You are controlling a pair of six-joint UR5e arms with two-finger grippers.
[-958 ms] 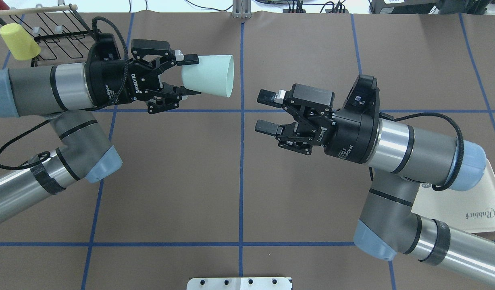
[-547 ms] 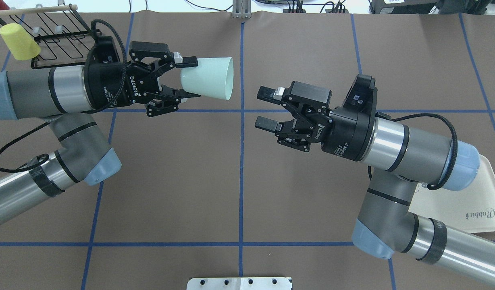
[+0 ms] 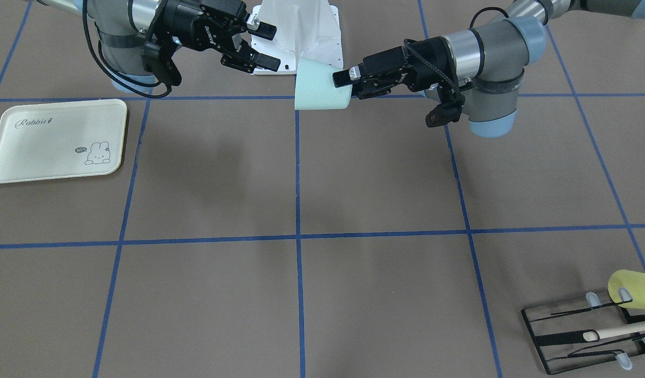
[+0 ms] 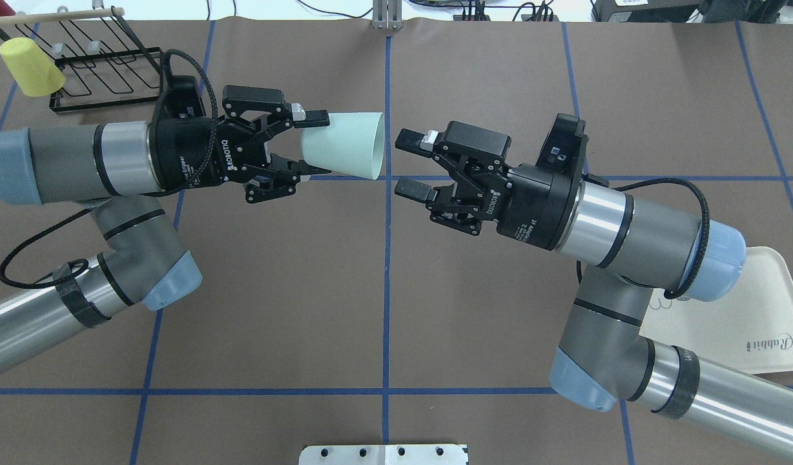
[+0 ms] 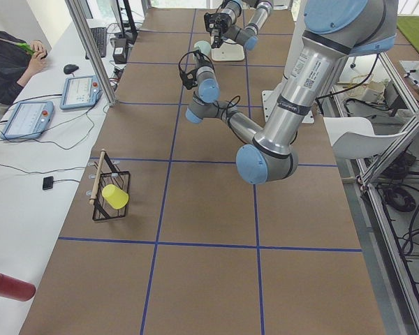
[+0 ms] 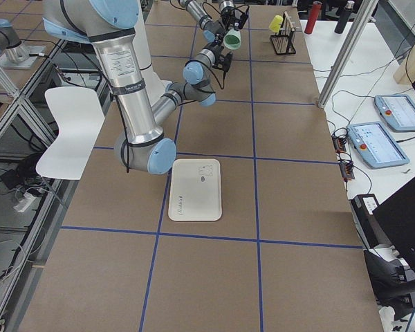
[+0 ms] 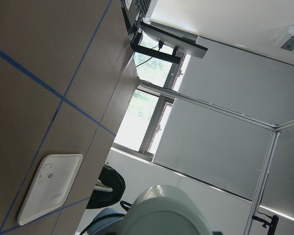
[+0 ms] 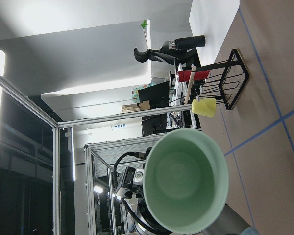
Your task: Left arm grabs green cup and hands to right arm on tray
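The pale green cup (image 4: 345, 145) hangs on its side above the table, mouth pointing at the right arm. My left gripper (image 4: 314, 144) is shut on its base end, one finger on each side. My right gripper (image 4: 409, 165) is open, its fingertips a short gap from the cup's rim and not touching it. The front view shows the same: the cup (image 3: 320, 86) in the left gripper (image 3: 343, 84), and the open right gripper (image 3: 264, 47) just beyond it. The right wrist view looks straight into the cup's mouth (image 8: 186, 181). The cream tray (image 4: 758, 310) lies flat behind the right arm's elbow.
A black wire rack (image 4: 99, 64) with a yellow-green cup (image 4: 28, 64) on it stands at the far left corner. The robot's white base plate (image 4: 383, 453) sits at the near edge. Blue tape lines cross the brown table.
Both arms have moved toward the centre line. The cup has shifted right and slightly down in the left gripper, and the open right gripper has come left, narrowing the gap to the rim.
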